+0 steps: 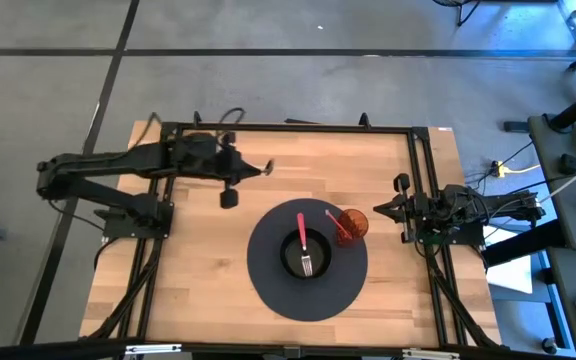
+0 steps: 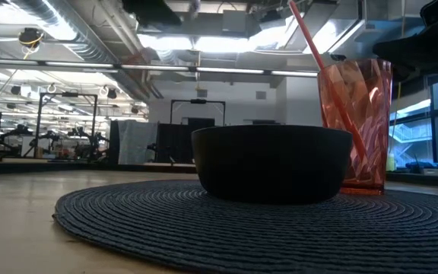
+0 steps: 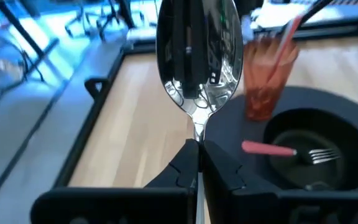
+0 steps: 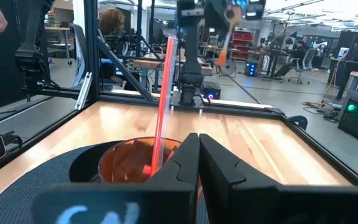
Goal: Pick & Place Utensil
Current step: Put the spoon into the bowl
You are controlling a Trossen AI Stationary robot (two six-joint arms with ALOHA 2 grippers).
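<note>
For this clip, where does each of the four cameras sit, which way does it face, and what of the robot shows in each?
High view: overhead, straight down; both arms, left gripper, right gripper, placemat, bowl.
Low view: table height, level across the placemat; bowl, orange cup, red straw; no gripper clearly shows.
Left wrist view: on the left arm, toward the bowl; fingers shut on a spoon, fork in bowl.
Right wrist view: on the right arm, across the cup; closed fingers.
Shared: cup with straw in all.

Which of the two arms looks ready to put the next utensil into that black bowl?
Left. The left gripper is shut on a spoon, raised over the table near the bowl. The right gripper sits empty at the table's right edge.
</note>
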